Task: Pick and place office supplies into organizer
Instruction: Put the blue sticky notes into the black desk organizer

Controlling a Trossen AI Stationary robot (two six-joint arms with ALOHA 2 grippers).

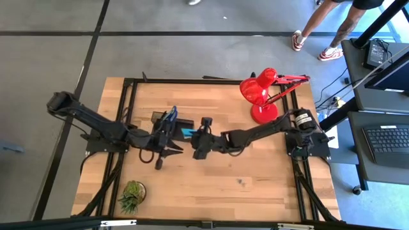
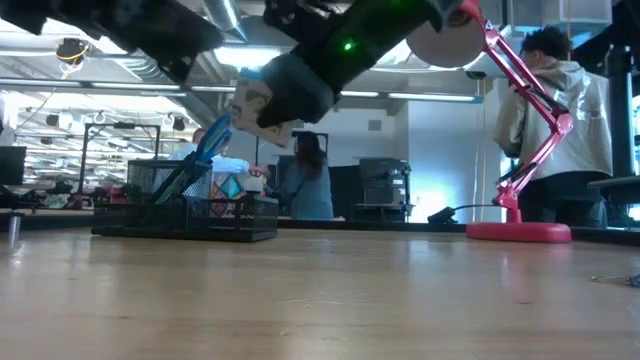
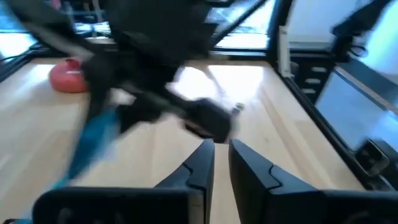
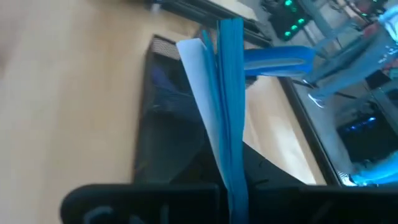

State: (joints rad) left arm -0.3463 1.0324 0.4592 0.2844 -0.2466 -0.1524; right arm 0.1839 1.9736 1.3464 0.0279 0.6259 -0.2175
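Note:
The black mesh organizer point(image 1: 167, 121) stands left of the table's middle, with blue-handled scissors point(image 1: 171, 115) upright in its cup section. My right gripper point(image 1: 193, 135) hangs by the organizer's right end, shut on the cyan sticky-note pad point(image 4: 230, 93). Beyond the pad, the right wrist view shows the organizer point(image 4: 168, 130) and the scissors' handle point(image 4: 280, 59). My left gripper point(image 3: 221, 162) is just near of the organizer and points toward the table's right. Its fingers are a narrow gap apart with nothing between them. My right gripper pinches the cyan pad by one end point(image 4: 233, 168) between its two fingers, and the pad shows edge-on. The pad sticks out ahead of the fingers, lifted clear of the table. A pale sheet point(image 4: 198, 87) fans away from one of its faces.
A red desk lamp point(image 1: 262, 96) stands at the far right of the table. A small potted plant point(image 1: 132, 193) sits at the near left. A person's legs point(image 1: 319, 32) show beyond the far edge. Bare wood point(image 1: 255, 185) lies at the near right.

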